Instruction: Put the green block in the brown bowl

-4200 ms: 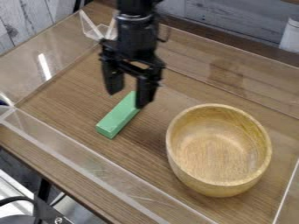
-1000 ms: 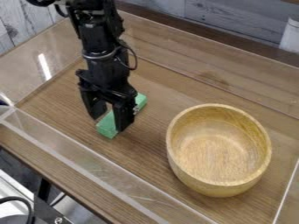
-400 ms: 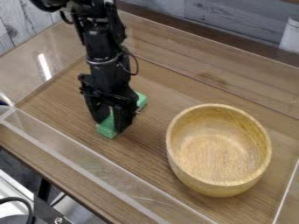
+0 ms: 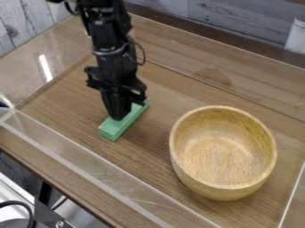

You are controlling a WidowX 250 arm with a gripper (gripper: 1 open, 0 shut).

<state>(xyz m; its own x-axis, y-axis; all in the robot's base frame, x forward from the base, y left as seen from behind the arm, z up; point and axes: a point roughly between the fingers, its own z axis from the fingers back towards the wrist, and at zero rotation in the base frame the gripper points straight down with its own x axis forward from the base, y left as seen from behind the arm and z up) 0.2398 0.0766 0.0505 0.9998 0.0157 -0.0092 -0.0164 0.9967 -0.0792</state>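
The green block (image 4: pixel 116 127) lies flat on the wooden table, left of the brown bowl (image 4: pixel 223 110), its long side running from near left to far right. My gripper (image 4: pixel 120 109) points straight down over the block's middle to far part. Its black fingers are pressed together above the block, hiding that stretch of it. The block still rests on the table. The bowl stands upright at the right, with nothing inside it.
A low clear plastic wall (image 4: pixel 84 166) rims the table (image 4: pixel 226 71) along the front and sides. The bowl sits close to the front right corner. The arm rises from the gripper toward the top left.
The fingers stood open astride the block earlier; now they are shut above it. The gripper sits slightly farther along the block. The block and bowl have not moved.
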